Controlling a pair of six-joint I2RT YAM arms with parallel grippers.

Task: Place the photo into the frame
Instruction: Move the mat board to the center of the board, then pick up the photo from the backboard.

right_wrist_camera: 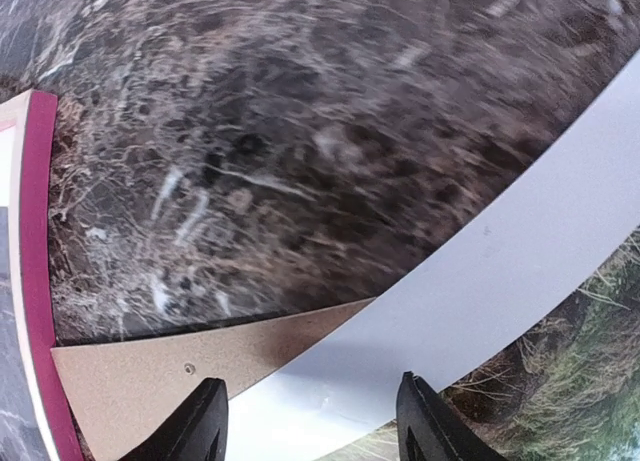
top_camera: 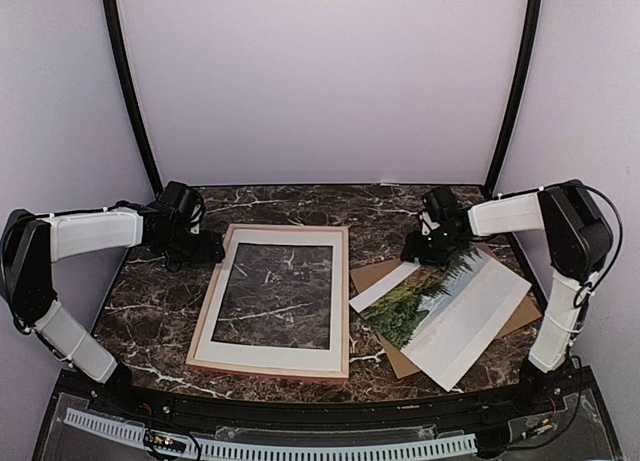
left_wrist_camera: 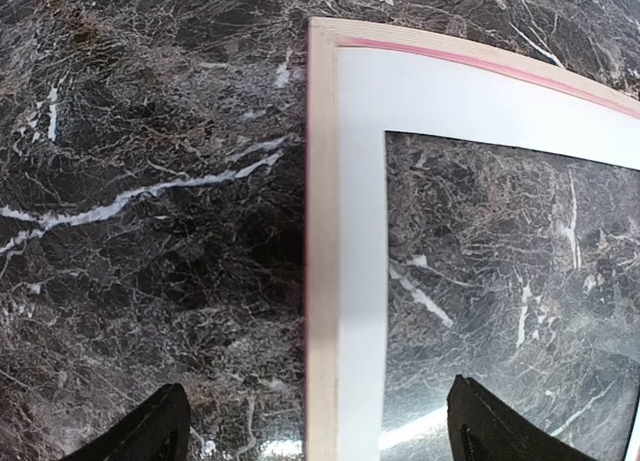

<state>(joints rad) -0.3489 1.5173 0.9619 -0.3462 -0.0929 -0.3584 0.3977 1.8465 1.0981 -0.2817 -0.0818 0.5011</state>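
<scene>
Paper landscape photo (top_camera: pixel 445 303) lay skewed right of the pink-red wooden frame (top_camera: pixel 345 281), its white margin directly beneath the nearer right gripper (right_wrist_camera: pixel 310 411), jaws parted and empty; the left gripper (left_wrist_camera: pixel 315 426) gaped above the frame's corner.

photo (top_camera: pixel 445 306): landscape print, flat, skewed, just right of frame | frame (top_camera: pixel 344 301): pink-red, flat, centre

We note pink-and-pale-wood frame (left_wrist_camera: pixel 322 281), white mat (left_wrist_camera: pixel 360 231), green-treed white-margined photo (top_camera: pixel 440 301), brown board (top_camera: pixel 375 276), dark white-veined marble table (top_camera: pixel 150 301).
</scene>
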